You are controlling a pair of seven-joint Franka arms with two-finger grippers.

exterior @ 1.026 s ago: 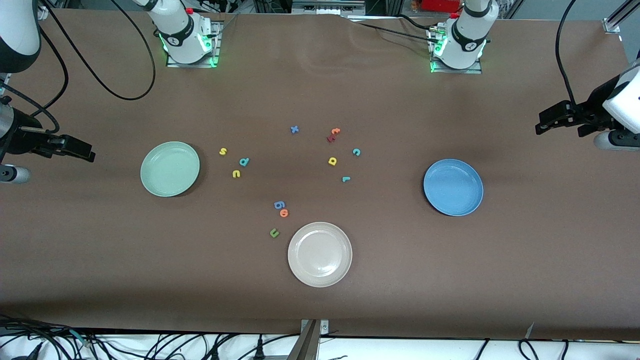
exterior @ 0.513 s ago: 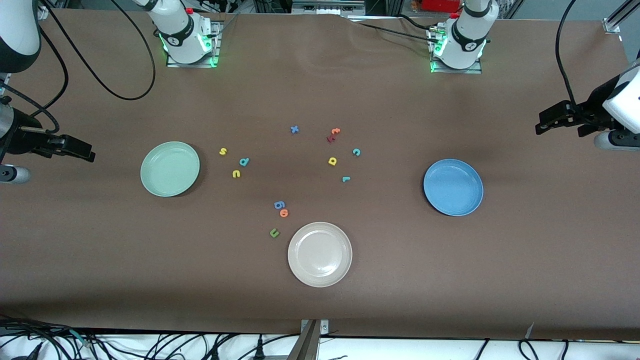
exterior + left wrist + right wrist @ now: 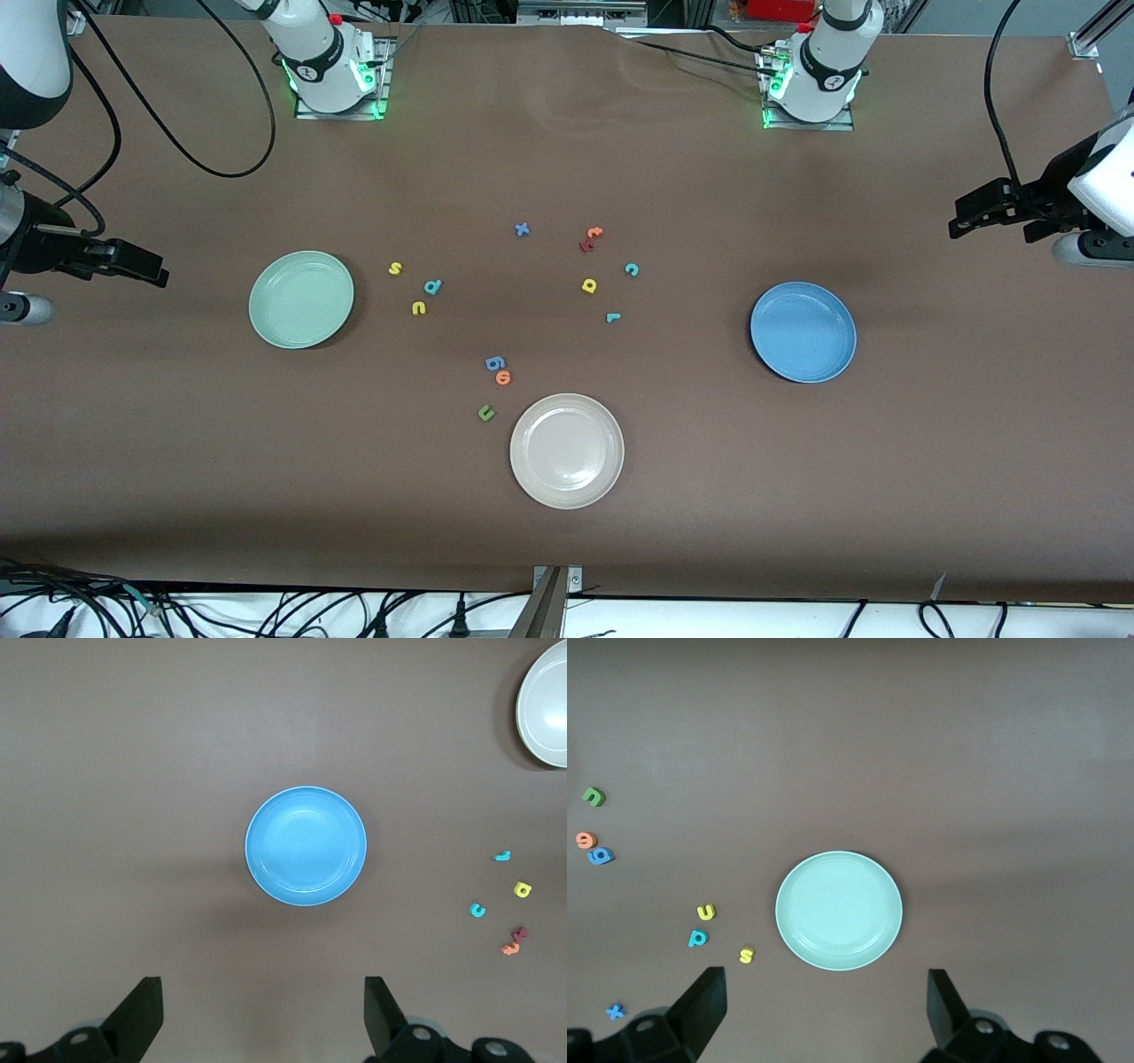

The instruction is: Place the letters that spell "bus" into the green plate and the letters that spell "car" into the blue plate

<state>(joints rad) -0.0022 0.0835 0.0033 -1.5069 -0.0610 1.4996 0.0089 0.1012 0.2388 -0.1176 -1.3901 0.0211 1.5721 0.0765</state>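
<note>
The green plate [image 3: 301, 299] [image 3: 838, 910] lies toward the right arm's end of the table. Beside it are the yellow "s" [image 3: 395, 268] [image 3: 747, 954], teal "b" [image 3: 432, 286] [image 3: 697, 938] and yellow "u" [image 3: 418, 307] [image 3: 706, 912]. The blue plate [image 3: 803, 331] [image 3: 306, 845] lies toward the left arm's end. The teal "c" [image 3: 632, 269] [image 3: 478, 910], yellow "a" [image 3: 589, 285] [image 3: 523, 889] and teal "r" [image 3: 612, 317] [image 3: 502, 856] sit mid-table. My right gripper [image 3: 146, 264] [image 3: 824, 981] hangs open and empty over bare table beside the green plate. My left gripper [image 3: 966, 213] [image 3: 263, 988] hangs open and empty over bare table beside the blue plate.
A beige-white plate [image 3: 567, 450] lies nearest the front camera. Stray letters: blue "x" [image 3: 522, 229], orange "t" [image 3: 594, 233] beside a dark red letter [image 3: 586, 245], a blue "g" [image 3: 495, 363], an orange letter [image 3: 503, 377], olive "u" [image 3: 485, 412]. Black cables [image 3: 221, 168] trail near the right arm's base.
</note>
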